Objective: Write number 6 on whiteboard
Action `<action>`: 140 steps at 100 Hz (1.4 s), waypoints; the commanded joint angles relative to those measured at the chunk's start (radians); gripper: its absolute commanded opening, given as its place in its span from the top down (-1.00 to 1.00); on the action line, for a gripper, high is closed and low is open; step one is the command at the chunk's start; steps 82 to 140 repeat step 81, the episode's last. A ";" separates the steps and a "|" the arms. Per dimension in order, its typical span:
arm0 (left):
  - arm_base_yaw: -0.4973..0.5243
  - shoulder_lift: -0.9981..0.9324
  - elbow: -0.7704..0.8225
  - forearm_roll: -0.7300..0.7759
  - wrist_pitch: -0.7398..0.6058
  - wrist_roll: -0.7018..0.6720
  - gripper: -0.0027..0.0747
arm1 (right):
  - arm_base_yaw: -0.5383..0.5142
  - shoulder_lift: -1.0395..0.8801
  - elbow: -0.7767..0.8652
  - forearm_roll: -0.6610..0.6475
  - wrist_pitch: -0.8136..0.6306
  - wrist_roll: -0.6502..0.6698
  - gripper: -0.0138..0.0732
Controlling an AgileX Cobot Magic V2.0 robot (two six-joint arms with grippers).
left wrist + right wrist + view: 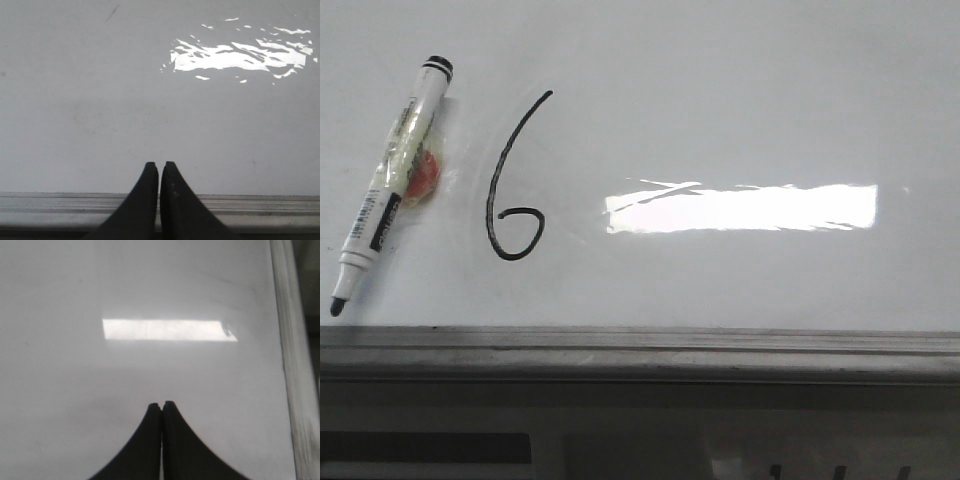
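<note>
Front view: the large glossy white whiteboard [740, 110] lies flat and serves as the worktop, with a grey metal rail [640, 350] running along its near edge. A hand-drawn thin black number 6 [513, 185] stands on the left half of the board, its long upper stroke slanting up to the right and its small round loop at the bottom left slightly open, a short way above the near rail. Just left of the digit, near the left edge, lies a white-barrelled marker [390, 190] with a black end cap and exposed black tip; it is tilted, tip toward the near left corner. A small orange-red object under clear wrapping sits against its barrel; what it is cannot be determined. A bright rectangular light glare [740, 208] lies right of the digit.

Left wrist view: the left gripper [159, 167] has its black fingers pressed nearly together, holding nothing, over the rail [160, 205].

Right wrist view: the right gripper [162, 406] has its fingers pressed together, empty, above bare board, with the board's edge rail [292, 360] alongside.
</note>
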 commanded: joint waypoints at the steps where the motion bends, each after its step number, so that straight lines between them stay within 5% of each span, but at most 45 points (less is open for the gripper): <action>1: 0.001 -0.029 0.024 -0.001 -0.075 -0.009 0.98 | -0.027 -0.026 0.014 -0.011 0.053 0.002 0.83; 9: 0.001 -0.029 0.023 -0.001 -0.075 -0.009 0.98 | -0.027 -0.026 0.014 -0.011 0.137 0.002 0.83; 140: 0.001 -0.029 0.023 -0.001 -0.075 -0.009 0.98 | -0.027 -0.026 0.014 -0.013 0.135 0.000 0.83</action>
